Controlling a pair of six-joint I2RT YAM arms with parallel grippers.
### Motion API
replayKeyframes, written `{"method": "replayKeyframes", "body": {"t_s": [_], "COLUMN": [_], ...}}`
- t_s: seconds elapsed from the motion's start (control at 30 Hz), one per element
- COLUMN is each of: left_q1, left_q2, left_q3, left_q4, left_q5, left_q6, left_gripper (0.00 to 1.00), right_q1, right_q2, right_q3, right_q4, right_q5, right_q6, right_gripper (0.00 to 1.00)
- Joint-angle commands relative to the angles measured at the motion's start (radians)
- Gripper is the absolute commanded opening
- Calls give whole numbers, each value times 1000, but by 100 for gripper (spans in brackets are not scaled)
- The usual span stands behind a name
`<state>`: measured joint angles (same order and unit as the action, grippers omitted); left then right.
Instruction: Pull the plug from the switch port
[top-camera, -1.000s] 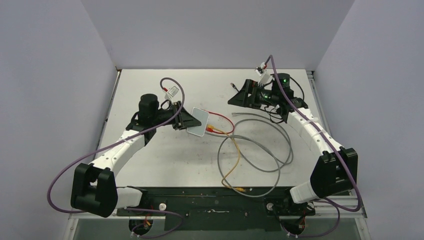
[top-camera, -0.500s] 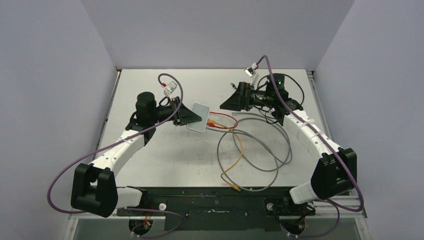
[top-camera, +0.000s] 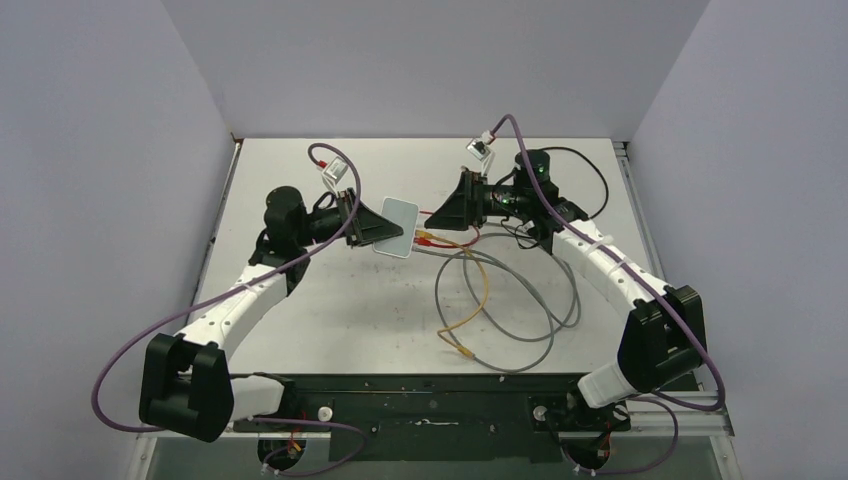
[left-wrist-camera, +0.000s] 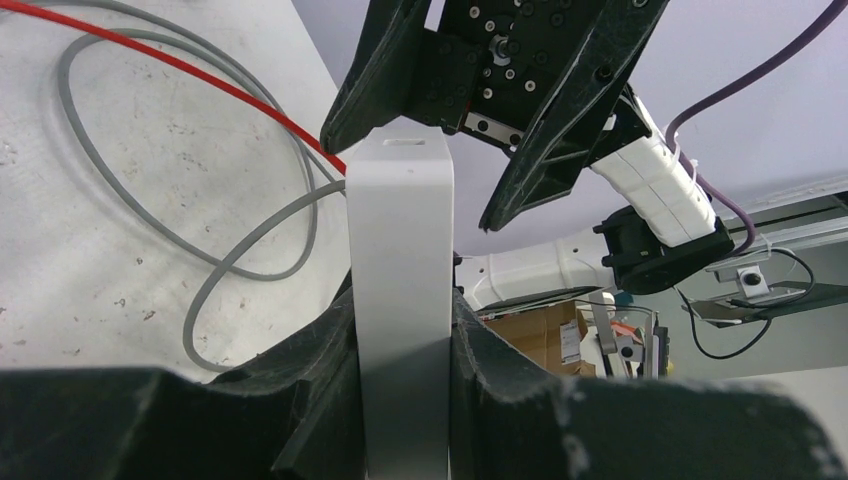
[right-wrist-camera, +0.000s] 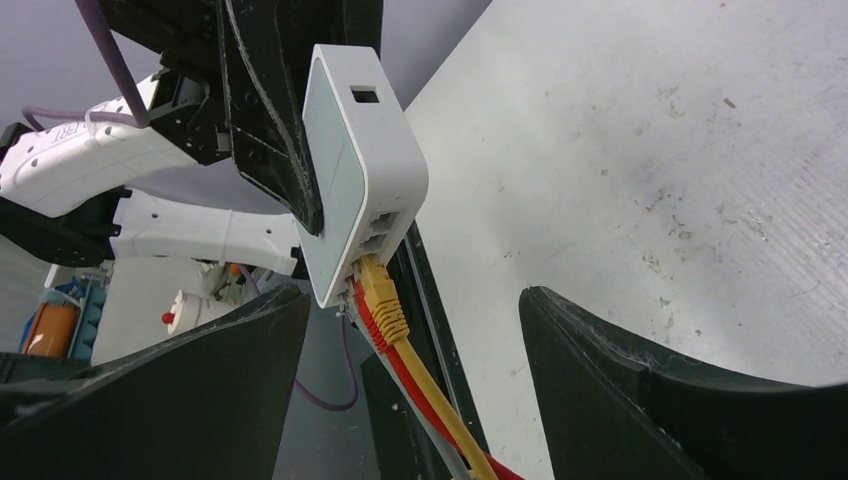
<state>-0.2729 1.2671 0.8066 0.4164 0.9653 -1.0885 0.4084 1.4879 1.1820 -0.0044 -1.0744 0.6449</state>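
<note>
Clamping the flat faces of the small white switch box (left-wrist-camera: 400, 290), the left jaws are closed on it and hold it flat, and only a smaller part of its body stands out beyond their tips. In the overhead view the switch box (top-camera: 397, 227) sits between the two arms, with its near end inside the left jaws and its far end pointing at the right jaws.

The right jaws are spread wide and grip nothing. They face the narrow port edge (right-wrist-camera: 385, 225) of the box, and the left wrist view shows one black finger on each side of that edge, near it but apart from it.

A yellow plug (right-wrist-camera: 380, 300) is seated in a socket low on that edge, in the open gap between the right jaws and touching neither one. A red cable (right-wrist-camera: 425, 405) and a grey cable (top-camera: 530, 300) leave the same edge just beside the plug; which sockets they fill cannot be told. The yellow cable (top-camera: 478, 295) and the grey one trail in loose loops over the desk (top-camera: 330, 320), below the right jaws.
</note>
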Motion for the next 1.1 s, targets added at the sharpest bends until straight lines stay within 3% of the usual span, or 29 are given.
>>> {"method": "replayKeyframes", "body": {"t_s": [0.0, 0.53, 0.87, 1.0, 1.07], "left_q1": [7, 7, 8, 8, 7], "left_q2": [-62, -105, -100, -98, -96], "left_q3": [4, -43, -40, -41, -40], "left_q4": [115, 138, 139, 137, 138], "left_q5": [8, -30, -30, -32, -31], "left_q6": [-36, -54, -54, -54, -53], "left_gripper": [0, 0, 0, 0, 0], "right_q1": [42, 97, 96, 97, 97], "right_q2": [9, 23, 6, 1, 0], "right_q3": [8, 24, 16, 15, 17], "right_q4": [96, 122, 96, 103, 106], "right_q5": [-34, -63, -76, -80, -84], "right_q6": [14, 37, 14, 15, 15], "right_gripper": [76, 42, 42, 33, 23]}}
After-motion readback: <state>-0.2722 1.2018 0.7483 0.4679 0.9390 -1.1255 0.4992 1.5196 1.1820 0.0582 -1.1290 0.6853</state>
